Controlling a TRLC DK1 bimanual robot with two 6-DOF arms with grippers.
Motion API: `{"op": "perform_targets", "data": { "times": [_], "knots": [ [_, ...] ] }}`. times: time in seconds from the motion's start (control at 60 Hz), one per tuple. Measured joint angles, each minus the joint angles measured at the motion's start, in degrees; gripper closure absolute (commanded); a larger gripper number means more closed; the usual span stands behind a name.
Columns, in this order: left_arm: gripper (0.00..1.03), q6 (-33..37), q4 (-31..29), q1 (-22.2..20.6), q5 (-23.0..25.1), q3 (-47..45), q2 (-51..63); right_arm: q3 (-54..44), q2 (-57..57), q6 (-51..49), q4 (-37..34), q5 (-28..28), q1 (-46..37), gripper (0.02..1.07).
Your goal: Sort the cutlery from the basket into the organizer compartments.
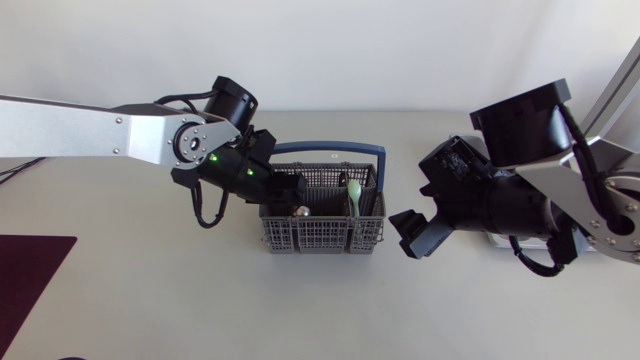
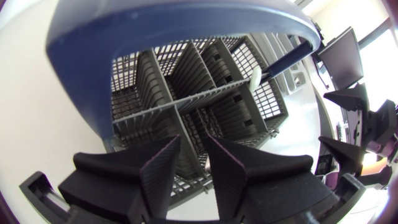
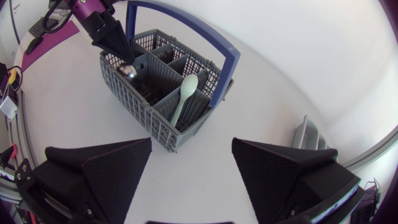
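1. Cutlery stands in the grey, blue-handled basket mid-tabletop: a pale green spoon, bowl up, and a shiny rounded metal piece.
2. My left gripper hovers over the basket, fingers narrowly apart, holding nothing. I'd centre them on the metal piece before closing.
3. My right gripper hangs wide open beside the basket.

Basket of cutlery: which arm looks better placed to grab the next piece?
Left. The left gripper hangs right over the basket, close to a metal piece; the right gripper sits open beside the basket, apart from it.
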Motion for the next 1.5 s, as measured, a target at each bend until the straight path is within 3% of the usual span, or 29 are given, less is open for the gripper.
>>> {"op": "perform_targets", "data": {
  "times": [0.367, 0.8, 1.5],
  "knots": [
    [0.71, 7.04, -2.8, -1.05, -1.22, 0.02, -0.48, 0.0, 0.0, -0.17, 0.0, 0.0, 0.0, 0.14],
    [0.71, 9.09, -3.06, -2.43, -1.14, 1.73, -1.9, -0.11, 0.0, -0.2, -0.02, 0.0, 0.02, 0.14],
    [0.71, 17.92, -8.41, -4.94, -1.68, 3.85, -1.9, -0.85, 0.07, -0.42, -0.02, 0.0, 0.13, 0.14]
  ]
}}
